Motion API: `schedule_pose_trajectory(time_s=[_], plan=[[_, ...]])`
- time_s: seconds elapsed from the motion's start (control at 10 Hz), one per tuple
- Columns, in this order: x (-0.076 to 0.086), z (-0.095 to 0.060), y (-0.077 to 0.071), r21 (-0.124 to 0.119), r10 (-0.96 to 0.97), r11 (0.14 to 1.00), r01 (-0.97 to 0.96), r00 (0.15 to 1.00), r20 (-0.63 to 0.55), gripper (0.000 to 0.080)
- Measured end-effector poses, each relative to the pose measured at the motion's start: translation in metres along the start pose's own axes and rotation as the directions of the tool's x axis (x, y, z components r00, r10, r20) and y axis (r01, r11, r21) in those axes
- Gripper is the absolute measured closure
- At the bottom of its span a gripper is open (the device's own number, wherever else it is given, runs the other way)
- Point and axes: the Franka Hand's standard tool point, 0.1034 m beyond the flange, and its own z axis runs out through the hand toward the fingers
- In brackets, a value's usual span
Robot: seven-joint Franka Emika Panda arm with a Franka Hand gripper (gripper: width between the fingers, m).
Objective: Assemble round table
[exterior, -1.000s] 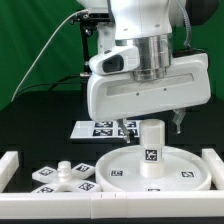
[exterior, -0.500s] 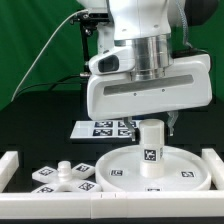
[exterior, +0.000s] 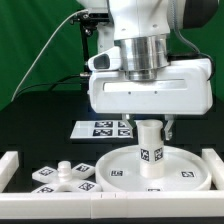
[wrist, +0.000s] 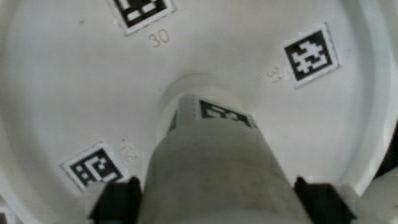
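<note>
The robot's bulky white gripper point(exterior: 151, 126) fills the centre of the exterior view, poised over the large white rimmed round plastic disc point(exterior: 115, 165), which lies flat at lower centre. Upright on the disc's middle stands the short white cylindrical leg point(exterior: 151, 148), tagged in black and white. In the wrist view the dark fingers point(wrist: 118, 198) closely flank the leg's sides; whether they clamp it or merely bracket it cannot be told. The white four-armed cross-shaped base point(exterior: 62, 176) sits at lower left, apart from the disc. The plastic looks light, rigid and smooth, so probably slippery. The leg's curved sides, near its top, seem to offer the surest hold.
</note>
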Motion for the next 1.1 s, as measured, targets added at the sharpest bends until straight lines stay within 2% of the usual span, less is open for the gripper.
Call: schedule_pose_trajectory(time_s=[0.2, 0.5, 0.6, 0.7, 0.8, 0.9, 1.0, 1.1], plan=[[-0.0028, 0.0008, -0.0003, 0.019, 0.382, 0.924, -0.382, 0.924, 0.027, 0.0393], [-0.0067, 0.0015, -0.003, 0.013, 0.535, 0.844, -0.536, 0.844, 0.039, 0.0393], [-0.006, 0.0015, -0.002, 0.015, 0.498, 0.867, -0.499, 0.866, 0.038, 0.0393], [-0.0064, 0.0017, -0.0025, 0.014, 0.483, 0.875, -0.484, 0.875, 0.038, 0.0314], [-0.0044, -0.0006, -0.0034, 0.023, 0.317, 0.948, -0.318, 0.948, 0.031, 0.0314], [-0.0029, -0.0023, -0.0037, 0.032, 0.117, 0.993, -0.118, 0.993, 0.023, 0.0186], [-0.0036, -0.0027, -0.0045, 0.035, -0.027, 0.999, 0.026, 0.999, 0.018, 0.0161], [-0.0061, -0.0038, -0.0071, 0.035, -0.081, 0.996, 0.081, 0.997, 0.015, 0.0161]])
